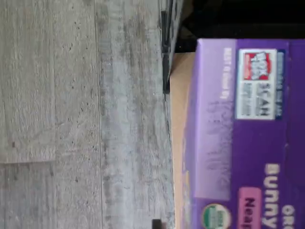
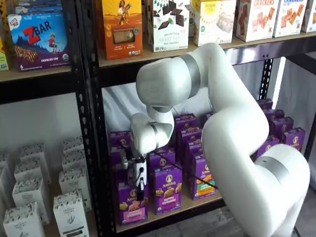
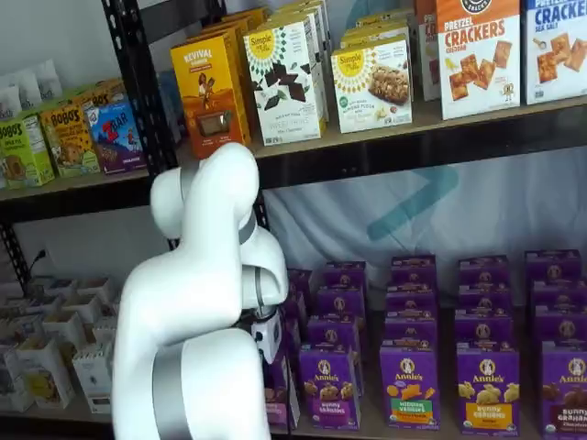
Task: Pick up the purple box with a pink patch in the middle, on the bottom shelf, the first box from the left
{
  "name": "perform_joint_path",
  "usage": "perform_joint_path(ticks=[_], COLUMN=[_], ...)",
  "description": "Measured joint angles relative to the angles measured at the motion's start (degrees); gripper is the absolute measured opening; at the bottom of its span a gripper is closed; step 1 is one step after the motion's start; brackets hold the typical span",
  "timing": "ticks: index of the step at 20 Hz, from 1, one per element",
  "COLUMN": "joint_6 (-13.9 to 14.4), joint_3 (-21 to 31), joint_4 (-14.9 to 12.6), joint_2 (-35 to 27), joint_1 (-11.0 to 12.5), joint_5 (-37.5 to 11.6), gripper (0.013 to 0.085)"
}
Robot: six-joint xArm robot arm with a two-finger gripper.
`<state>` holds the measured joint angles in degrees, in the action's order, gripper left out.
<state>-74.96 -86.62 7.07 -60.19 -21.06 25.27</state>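
**A:** Nearest to me in a shelf view is my white jointed arm (image 2: 232,128), bent at the elbow and reaching down to about seven o'clock. Its white-bodied claw with black fingers (image 2: 139,183) is down right beside the small upright purple carton with the pink label band (image 2: 132,203).

**B:** Have you got hold of it?

**A:** I cannot tell. The fingers show side-on against the carton, so I see neither a gap nor a grip. The wrist view only gives the carton's purple top flap (image 1: 224,119) with a scan sticker, and grey floor beside it.

**B:** Why that box, and why from above?

**A:** It stands at the front edge of the light wooden bottom shelf with the black rail (image 2: 197,203), at the row's end beside the black perforated upright (image 2: 96,148). Neighbours press in at three o'clock, so I judge the top is the only free approach.

**B:** And behind?

**A:** More purple cartons in rows (image 3: 413,302), then the higher board (image 3: 440,124) with orange and white boxes.
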Motion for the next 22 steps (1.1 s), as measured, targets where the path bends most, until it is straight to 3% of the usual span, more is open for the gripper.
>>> perform_joint_path(ticks=[4, 11, 14, 22], joint_6=[-0.07, 0.18, 0.04, -0.16], joint_3=[0.09, 0.54, 0.71, 1.75], joint_4=[0.26, 0.16, 0.31, 0.39], joint_2=[-0.03, 0.13, 0.28, 1.14], joint_1=[-0.19, -0.35, -0.36, -0.25], joint_5=[-0.24, -0.99, -0.92, -1.37], gripper=[0.045, 0.045, 0.037, 0.037])
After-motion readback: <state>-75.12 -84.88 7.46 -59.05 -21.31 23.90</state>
